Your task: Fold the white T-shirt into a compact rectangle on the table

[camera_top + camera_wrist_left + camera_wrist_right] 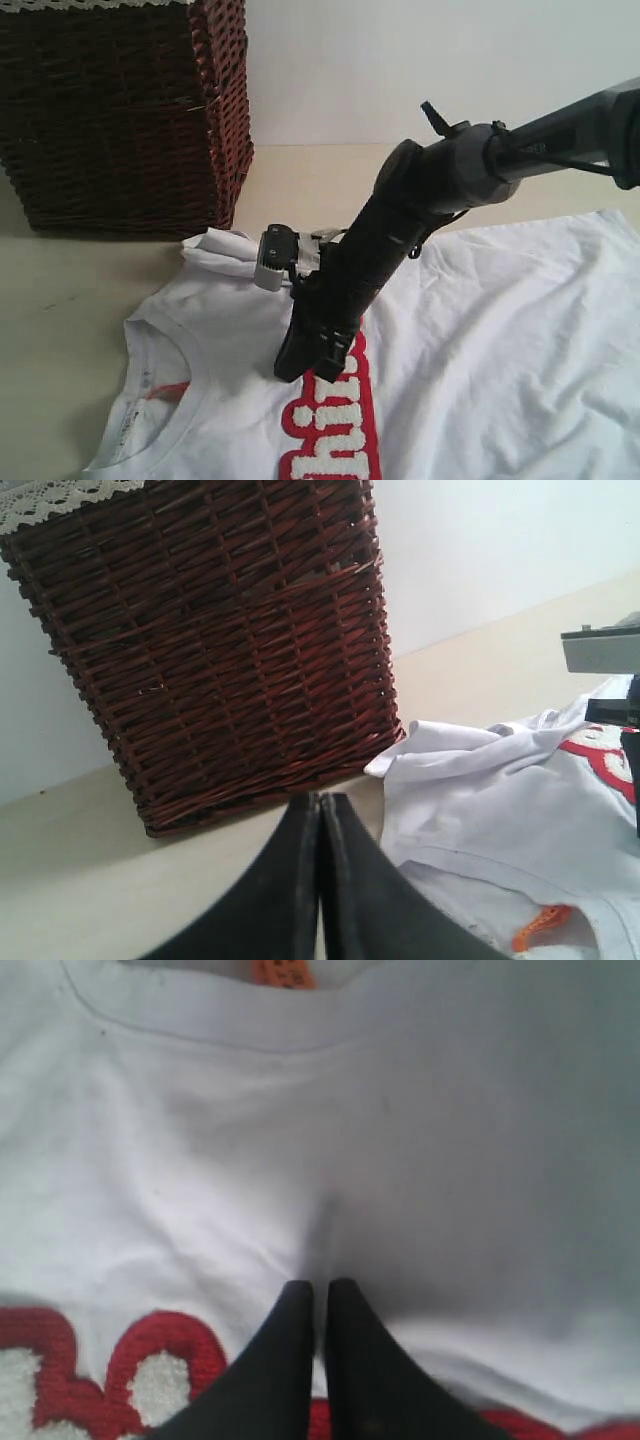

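Matte black right arm [365,255] with a rounded grey joint housing [462,165], a thin black cable [428,236] looped alongside and a pale grey camera block [272,258] at the wrist. Smooth black tapering fingers on right pincer [300,368] and left pincer [320,810].

A dark brown wicker basket [120,110] fills the exterior view's 10 o'clock area, standing upright on the worktop [60,300]. White lace trim [90,4] runs along its top edge. A plain pale wall [400,60] rises behind it, from 12 to 2 o'clock.
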`<state>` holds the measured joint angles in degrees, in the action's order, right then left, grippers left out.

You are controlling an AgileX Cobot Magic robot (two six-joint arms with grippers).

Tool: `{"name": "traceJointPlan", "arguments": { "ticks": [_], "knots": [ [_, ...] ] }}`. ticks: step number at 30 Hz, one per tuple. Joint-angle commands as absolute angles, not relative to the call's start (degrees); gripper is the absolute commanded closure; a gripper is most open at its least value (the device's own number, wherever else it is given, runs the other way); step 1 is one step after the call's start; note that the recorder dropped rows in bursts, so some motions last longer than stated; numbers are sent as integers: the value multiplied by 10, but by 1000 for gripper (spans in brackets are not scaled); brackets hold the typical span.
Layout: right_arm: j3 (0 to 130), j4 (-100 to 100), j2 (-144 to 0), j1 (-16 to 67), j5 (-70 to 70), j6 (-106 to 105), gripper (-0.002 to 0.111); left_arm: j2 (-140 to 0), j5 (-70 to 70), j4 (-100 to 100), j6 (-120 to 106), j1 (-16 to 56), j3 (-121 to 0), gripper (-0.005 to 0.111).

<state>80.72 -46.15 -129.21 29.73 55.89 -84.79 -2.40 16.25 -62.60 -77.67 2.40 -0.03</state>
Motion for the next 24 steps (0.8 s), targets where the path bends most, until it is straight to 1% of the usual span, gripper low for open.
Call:
{"name": "traceJointPlan", "arguments": {
  "ticks": [1,4,6,13,17,21,24],
  "knots": [
    [804,-393,-1303,311,601,-807,107,-20,162,-626,-777,25,0,107],
    [804,-390,-1303,317,656,-808,107,-20,162,-626,-777,25,0,107],
    [804,-390,-1303,320,666,-811,107,-20,162,-626,-777,25,0,107],
    [804,-445,-1288,322,597,-813,107,-20,162,-626,-777,25,0,107],
    [804,-459,-1232,323,568,-834,107,-20,162,-626,-777,25,0,107],
    [804,-473,-1177,323,459,-836,107,-20,162,-626,-777,25,0,107],
    [804,-481,-1166,323,335,-817,107,-20,162,-626,-777,25,0,107]
  ]
}}
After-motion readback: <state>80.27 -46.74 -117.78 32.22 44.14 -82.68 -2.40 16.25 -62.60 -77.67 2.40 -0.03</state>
